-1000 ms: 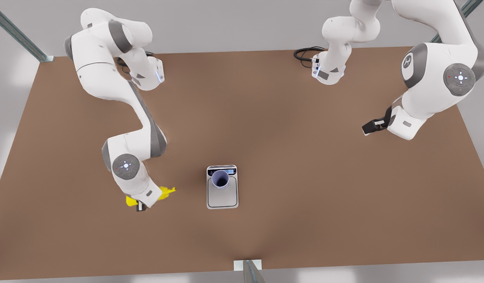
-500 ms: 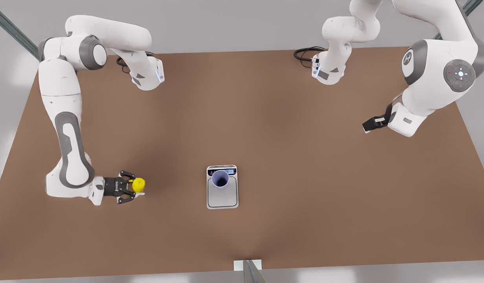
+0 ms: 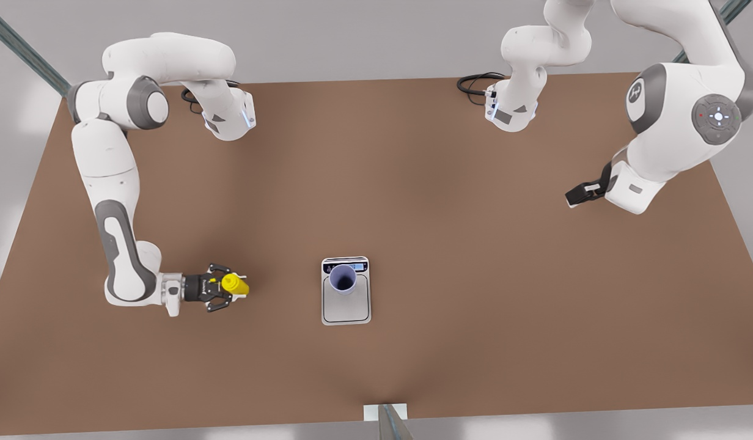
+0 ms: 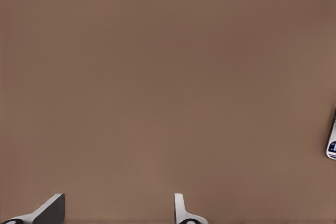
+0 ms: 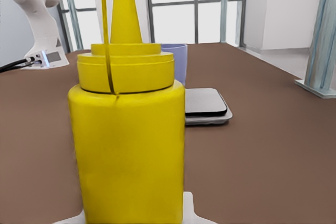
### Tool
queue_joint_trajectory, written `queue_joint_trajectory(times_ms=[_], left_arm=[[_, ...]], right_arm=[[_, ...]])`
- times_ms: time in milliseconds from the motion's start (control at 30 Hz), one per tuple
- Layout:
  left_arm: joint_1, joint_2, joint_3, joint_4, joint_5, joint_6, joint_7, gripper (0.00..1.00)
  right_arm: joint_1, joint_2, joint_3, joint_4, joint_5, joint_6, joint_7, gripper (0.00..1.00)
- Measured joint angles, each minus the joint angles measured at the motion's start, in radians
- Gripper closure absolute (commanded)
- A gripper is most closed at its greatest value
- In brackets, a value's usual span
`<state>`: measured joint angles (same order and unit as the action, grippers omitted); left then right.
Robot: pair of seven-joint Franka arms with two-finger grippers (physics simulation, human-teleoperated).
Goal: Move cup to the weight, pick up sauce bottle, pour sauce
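Observation:
The yellow sauce bottle (image 3: 235,284) stands upright at the front view's left, with my right gripper (image 3: 225,286) shut on its body. In the right wrist view the sauce bottle (image 5: 126,145) looms close, nozzle up. Behind it there, the lavender cup (image 5: 176,61) stands on the weight (image 5: 207,103). In the front view the cup (image 3: 342,278) sits on the display end of the silver weight (image 3: 346,308), about a scale's length to the right of the bottle. My left gripper (image 3: 581,194) waits far off at the front view's right; its wrist view shows the left gripper (image 4: 115,213) open over bare table.
The brown table (image 3: 450,244) spreads wide around the scale. A black cable (image 3: 474,82) lies by the arm base at the back. A metal bracket (image 3: 385,414) sits at the front edge. A corner of the scale (image 4: 332,145) shows in the left wrist view.
The right arm has swung its wrist out level and carried the bottle, now upright, to the front view's right toward the scale. The left arm barely moved.

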<state>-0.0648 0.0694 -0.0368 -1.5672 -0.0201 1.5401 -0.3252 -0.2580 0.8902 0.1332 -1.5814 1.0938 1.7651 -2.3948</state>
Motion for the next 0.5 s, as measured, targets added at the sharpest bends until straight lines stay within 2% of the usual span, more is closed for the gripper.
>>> queue_joint_trajectory(times_ms=[267, 333, 500], left_arm=[[0.002, 0.001, 0.000, -0.001, 0.000, 0.002, 0.000, 0.00], [0.001, 0.001, 0.000, -0.001, 0.000, 0.002, 0.001, 0.00], [0.004, 0.001, 0.002, -0.001, 0.000, 0.003, 0.008, 0.00]], right_arm=[[0.007, 0.026, 0.009, 0.004, 0.042, 0.008, -0.004, 0.48], [0.007, 0.026, 0.012, 0.004, 0.044, 0.007, 0.000, 0.00], [0.006, 0.026, 0.014, 0.004, 0.044, 0.004, 0.008, 0.00]])
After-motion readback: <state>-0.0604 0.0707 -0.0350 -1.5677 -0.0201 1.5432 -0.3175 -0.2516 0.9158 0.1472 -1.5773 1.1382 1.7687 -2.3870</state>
